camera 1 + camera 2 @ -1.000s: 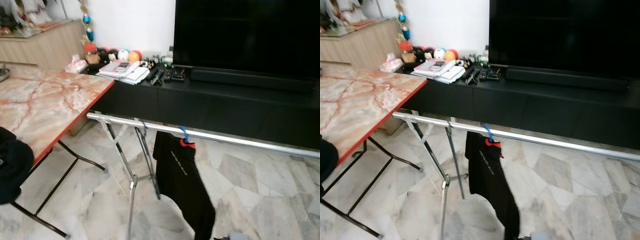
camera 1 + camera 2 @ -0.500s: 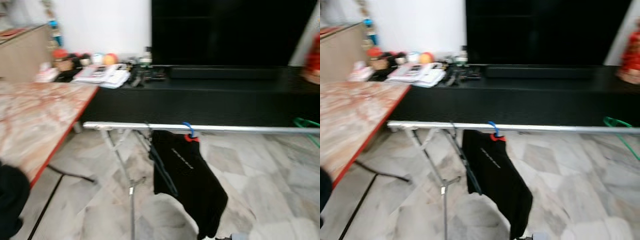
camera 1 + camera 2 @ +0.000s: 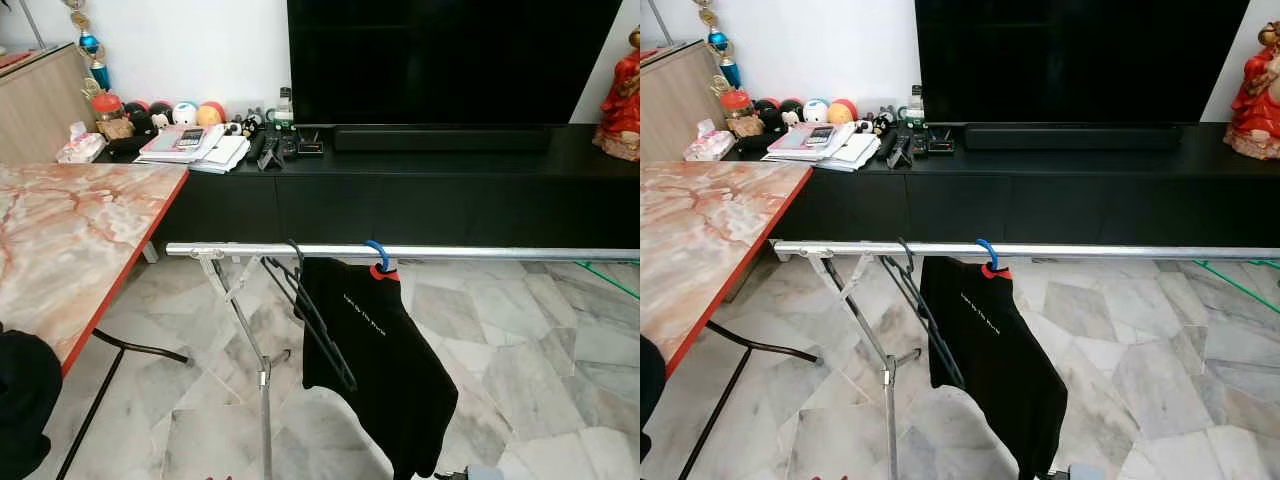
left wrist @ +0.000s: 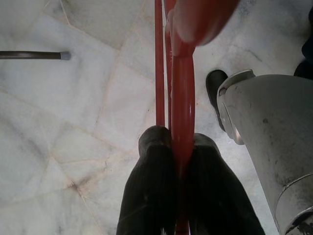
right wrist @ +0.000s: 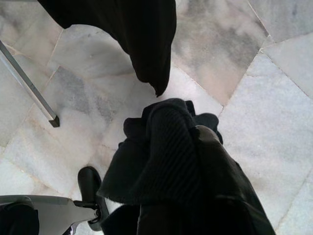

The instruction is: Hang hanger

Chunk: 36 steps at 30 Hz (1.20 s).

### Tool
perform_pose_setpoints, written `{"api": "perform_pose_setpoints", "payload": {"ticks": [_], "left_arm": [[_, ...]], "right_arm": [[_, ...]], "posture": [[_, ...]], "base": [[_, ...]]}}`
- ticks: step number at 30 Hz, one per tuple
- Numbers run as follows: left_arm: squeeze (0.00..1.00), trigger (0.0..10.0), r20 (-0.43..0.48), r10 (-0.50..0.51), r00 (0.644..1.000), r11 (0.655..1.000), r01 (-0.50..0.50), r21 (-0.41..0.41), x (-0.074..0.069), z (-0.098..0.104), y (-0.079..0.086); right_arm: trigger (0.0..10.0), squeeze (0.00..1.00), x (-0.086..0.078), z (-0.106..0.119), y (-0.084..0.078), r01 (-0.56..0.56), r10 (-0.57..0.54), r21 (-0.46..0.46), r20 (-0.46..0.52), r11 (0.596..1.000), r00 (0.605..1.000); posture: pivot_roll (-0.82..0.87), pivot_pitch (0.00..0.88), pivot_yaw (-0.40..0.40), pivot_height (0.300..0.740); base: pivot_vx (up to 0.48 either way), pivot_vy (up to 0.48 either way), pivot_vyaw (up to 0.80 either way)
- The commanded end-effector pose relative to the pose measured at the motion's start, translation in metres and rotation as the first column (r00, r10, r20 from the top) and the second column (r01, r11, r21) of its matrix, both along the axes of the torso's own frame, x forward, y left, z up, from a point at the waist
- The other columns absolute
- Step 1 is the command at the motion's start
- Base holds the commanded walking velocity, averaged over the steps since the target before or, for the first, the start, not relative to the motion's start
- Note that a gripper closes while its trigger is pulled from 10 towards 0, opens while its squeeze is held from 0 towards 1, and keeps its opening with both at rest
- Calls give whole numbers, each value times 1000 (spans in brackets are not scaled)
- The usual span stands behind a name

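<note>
The left pincer is clamped on a red plastic hanger, whose thin bars run out past the black fingers above the pale marble floor. The right pincer is closed on a dark knitted cloth that bunches over its fingers, close above the same floor.

In the head views a long silver metal rail of a folding drying rack runs across the scene, on crossed silver legs near its left end. A black T-shirt with small white lettering hangs from the rail on a blue hook with a red collar. Just beside it, towards the rail's left end, an empty black hanger hangs tilted.

To the left stands a counter with a pink marbled top and red edge. Behind the rail a low black cabinet carries a large dark television, a black soundbar, papers with a phone and small round toys at its left end, and a red figurine at its right end.
</note>
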State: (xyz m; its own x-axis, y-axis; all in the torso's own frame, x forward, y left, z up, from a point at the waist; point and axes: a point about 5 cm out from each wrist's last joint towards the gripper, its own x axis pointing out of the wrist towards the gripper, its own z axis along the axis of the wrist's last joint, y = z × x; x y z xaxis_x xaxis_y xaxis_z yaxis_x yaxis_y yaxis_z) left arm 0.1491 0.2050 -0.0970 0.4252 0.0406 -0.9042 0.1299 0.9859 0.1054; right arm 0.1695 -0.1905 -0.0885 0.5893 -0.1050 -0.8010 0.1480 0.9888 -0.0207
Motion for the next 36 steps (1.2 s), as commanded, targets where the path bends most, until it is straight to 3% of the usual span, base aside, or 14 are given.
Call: {"api": "perform_pose_setpoints", "payload": {"ticks": [1, 36], "left_arm": [[0, 10000, -21, 0, 1000, 1000, 0, 1, -5, -2, 1], [0, 10000, -20, 3, 1000, 1000, -3, -9, -4, -2, -1]], "right_arm": [[10000, 0, 1, 1, -1, -1, 1, -8, 10, 1000, 1000], [10000, 0, 1, 1, -3, 7, -7, -26, 16, 1000, 1000]], "posture": [[43, 27, 34, 740], [43, 28, 29, 740]], "base": [[-240, 0, 0], [-272, 0, 0]]}}
